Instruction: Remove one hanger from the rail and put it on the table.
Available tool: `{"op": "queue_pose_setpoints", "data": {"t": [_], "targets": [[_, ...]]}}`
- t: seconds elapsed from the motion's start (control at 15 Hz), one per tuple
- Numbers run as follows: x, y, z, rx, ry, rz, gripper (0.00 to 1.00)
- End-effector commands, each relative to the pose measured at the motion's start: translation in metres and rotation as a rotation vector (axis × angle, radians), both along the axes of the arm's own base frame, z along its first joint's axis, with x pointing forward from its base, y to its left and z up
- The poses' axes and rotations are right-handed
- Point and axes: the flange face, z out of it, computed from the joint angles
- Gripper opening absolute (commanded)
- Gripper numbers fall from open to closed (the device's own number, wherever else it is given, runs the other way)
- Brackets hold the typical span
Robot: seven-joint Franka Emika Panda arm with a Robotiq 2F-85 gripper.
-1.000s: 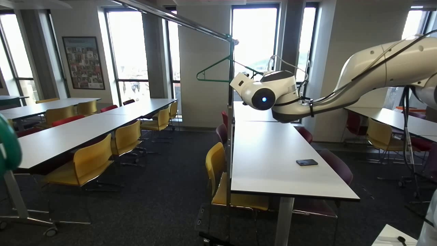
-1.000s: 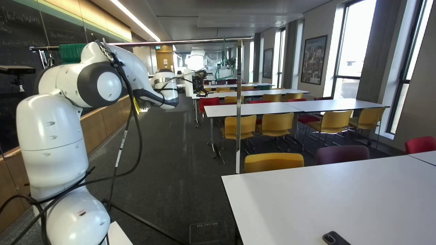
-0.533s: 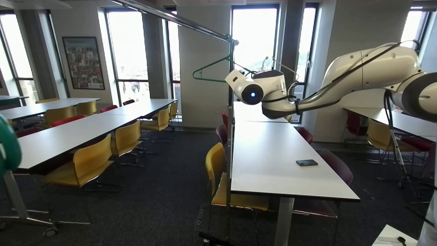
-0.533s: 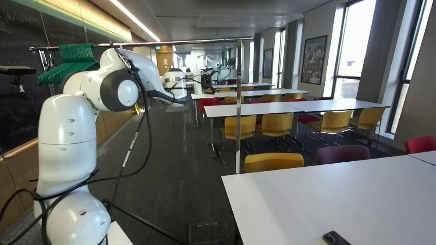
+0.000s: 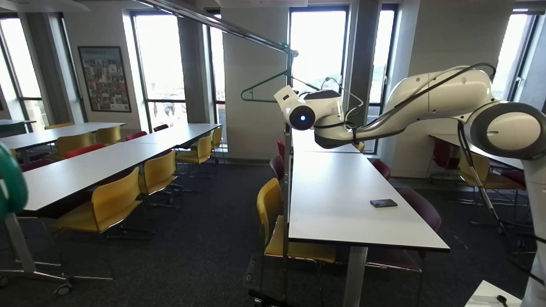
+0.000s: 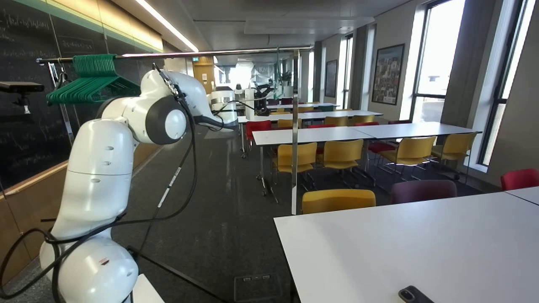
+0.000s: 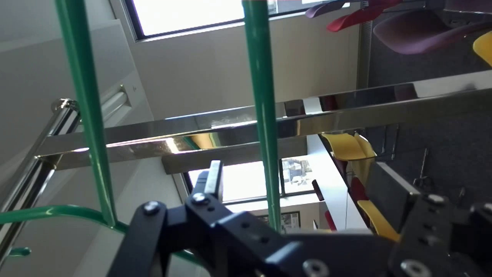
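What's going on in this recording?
A robot arm holds its tool, open, at a green hanger hooked near the end of the rail. Nothing is gripped, and whether they touch can't be told. Other green hangers hang bunched farther along the rail. The hanger has not yet been moved to the table.

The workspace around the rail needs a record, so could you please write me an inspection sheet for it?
Surface: white table, flat, with a dark edge.
Job's things: green hanger hooked on the rail near one end; more green hangers bunched toward the opposite end.
Clutter: smartphone lying on the table, seen in both exterior views.
End effector: open; one hanger bar shows between the jaws in the wrist view, contact cannot be told.
Cables: black cable hanging in a loose loop from the robot arm; no snag seen.
Surroundings: yellow chairs, framed poster, blackboard.
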Motion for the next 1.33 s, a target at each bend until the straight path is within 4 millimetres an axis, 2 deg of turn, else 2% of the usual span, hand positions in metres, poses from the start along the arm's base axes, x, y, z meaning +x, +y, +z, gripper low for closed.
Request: {"op": "queue_pose_setpoints", "data": {"t": [0.0, 0.27, 0.33, 0.4, 0.53, 0.6, 0.87, 1.13, 1.27], "targets": [[0.015, 0.008, 0.009, 0.020, -0.055, 0.002, 1.00], [0.024, 0.011, 0.010, 0.024, -0.068, 0.004, 1.00], [0.026, 0.011, 0.010, 0.025, -0.068, 0.003, 0.94], [0.027, 0.012, 0.010, 0.027, -0.071, 0.003, 0.74], [0.030, 0.013, 0.011, 0.028, -0.076, 0.003, 0.68], [0.030, 0.013, 0.011, 0.028, -0.077, 0.003, 0.62], [0.033, 0.012, 0.008, 0.033, -0.078, 0.002, 0.30], [0.033, 0.011, 0.011, 0.038, -0.082, 0.000, 0.01], [0.033, 0.011, 0.015, 0.043, -0.088, 0.003, 0.00]]}}
